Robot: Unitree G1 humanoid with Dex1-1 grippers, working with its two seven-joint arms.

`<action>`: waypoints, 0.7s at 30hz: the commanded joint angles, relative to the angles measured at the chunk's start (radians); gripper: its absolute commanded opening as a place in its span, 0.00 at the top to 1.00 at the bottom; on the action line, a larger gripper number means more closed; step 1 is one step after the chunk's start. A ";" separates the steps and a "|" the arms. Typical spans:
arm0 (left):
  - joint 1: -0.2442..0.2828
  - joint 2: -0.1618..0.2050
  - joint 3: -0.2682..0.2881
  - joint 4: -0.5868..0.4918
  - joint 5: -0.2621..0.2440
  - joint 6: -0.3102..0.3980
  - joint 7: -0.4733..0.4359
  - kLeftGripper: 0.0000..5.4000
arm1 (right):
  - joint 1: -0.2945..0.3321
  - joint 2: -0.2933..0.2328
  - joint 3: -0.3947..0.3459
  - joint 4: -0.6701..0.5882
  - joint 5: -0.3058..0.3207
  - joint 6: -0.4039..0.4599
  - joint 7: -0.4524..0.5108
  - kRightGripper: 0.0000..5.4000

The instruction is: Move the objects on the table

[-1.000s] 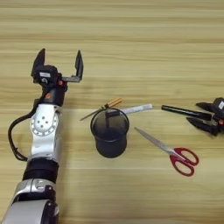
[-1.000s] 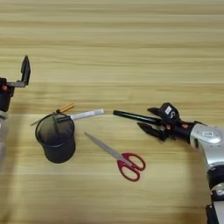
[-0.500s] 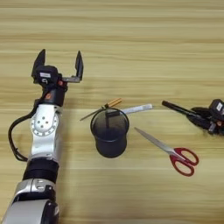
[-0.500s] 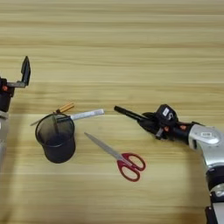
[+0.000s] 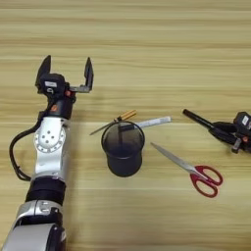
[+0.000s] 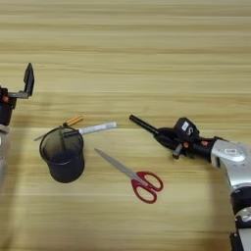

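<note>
The right gripper (image 6: 162,133), fingers narrowed, has closed on the black marker (image 6: 97,128); the left gripper (image 5: 66,71) stays wide.

One screwdriver (image 5: 113,121), two markers (image 5: 147,122), one pen cup (image 5: 122,148), one scissors (image 5: 191,170)

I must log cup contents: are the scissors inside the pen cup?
No, the scissors lie flat on the table, apart from the pen cup.

light wooden table (image 5: 147,44), horizontal grain stripes
</note>
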 commanded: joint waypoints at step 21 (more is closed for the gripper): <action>-0.024 -0.001 -0.005 0.015 0.012 -0.010 0.005 0.00 | 0.042 0.041 -0.008 -0.238 0.081 0.036 0.034 0.81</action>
